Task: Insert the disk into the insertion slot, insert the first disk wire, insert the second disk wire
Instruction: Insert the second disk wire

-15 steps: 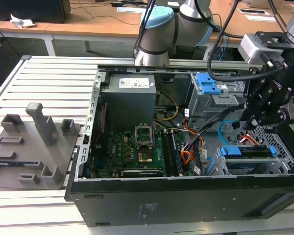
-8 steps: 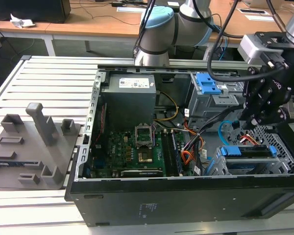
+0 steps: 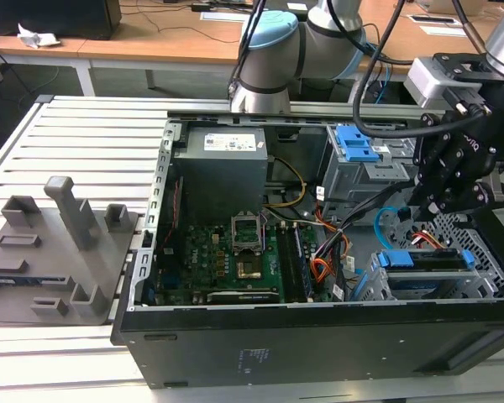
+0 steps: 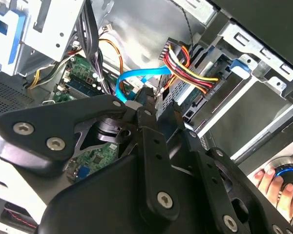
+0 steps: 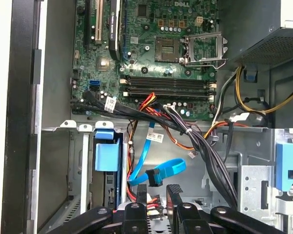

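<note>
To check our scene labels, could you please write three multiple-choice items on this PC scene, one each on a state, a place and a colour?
1. The case is: A open, with the board exposed; B closed; C upside down.
2. The disk sits: A on the board; B in the slot; C outside the case.
3. The data cable is: A green; B white; C light blue.

Answers:
1 A, as the exterior view looks straight onto the board.
2 B, as the disk's blue frame lies within the perforated cage.
3 C, as a light blue band loops in both wrist views.
</note>
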Available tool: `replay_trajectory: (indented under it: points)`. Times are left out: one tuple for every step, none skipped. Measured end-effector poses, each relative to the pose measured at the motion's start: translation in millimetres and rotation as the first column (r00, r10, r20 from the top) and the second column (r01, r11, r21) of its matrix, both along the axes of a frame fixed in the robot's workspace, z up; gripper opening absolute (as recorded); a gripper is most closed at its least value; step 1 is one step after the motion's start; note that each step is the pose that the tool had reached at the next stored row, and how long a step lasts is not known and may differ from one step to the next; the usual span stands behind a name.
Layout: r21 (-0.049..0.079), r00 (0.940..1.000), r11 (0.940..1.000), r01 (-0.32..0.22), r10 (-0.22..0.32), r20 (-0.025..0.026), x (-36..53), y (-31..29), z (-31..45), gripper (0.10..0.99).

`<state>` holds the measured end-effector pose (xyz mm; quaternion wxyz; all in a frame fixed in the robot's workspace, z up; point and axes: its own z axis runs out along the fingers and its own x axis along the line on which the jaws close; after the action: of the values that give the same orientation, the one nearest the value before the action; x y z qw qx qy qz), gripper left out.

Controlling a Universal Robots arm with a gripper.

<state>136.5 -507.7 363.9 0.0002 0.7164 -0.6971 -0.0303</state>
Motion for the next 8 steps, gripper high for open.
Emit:
replay_trajectory:
  points:
    - [0.000, 1.0000, 1.0000, -0.003, 0.003, 0.0000, -2.0, 0.0, 0.0, 0.302]
    - [0.000, 1.0000, 1.0000, -0.005, 0.005, 0.0000, -3.3, 0.0, 0.0, 0.302]
    - [0.000, 1.0000, 1.0000, -0.010, 0.010, 0.0000, -7.3, 0.0, 0.0, 0.302]
    - [0.000, 0.9999, 0.9999, -0.011, 0.011, 0.0000, -9.0, 0.0, 0.0, 0.302]
    - [0.000, 0.9999, 0.9999, -0.013, 0.013, 0.0000, -10.7, 0.0, 0.0, 0.302]
    - [0.000, 0.9999, 0.9999, -0.015, 0.015, 0.0001, -13.3, 0.0, 0.0, 0.302]
    - [0.000, 0.9999, 0.9999, -0.017, 0.017, 0.0000, -14.6, 0.0, 0.0, 0.302]
    - [0.000, 0.9998, 0.9998, -0.019, 0.019, 0.0000, -15.9, -0.1, 0.0, 0.302]
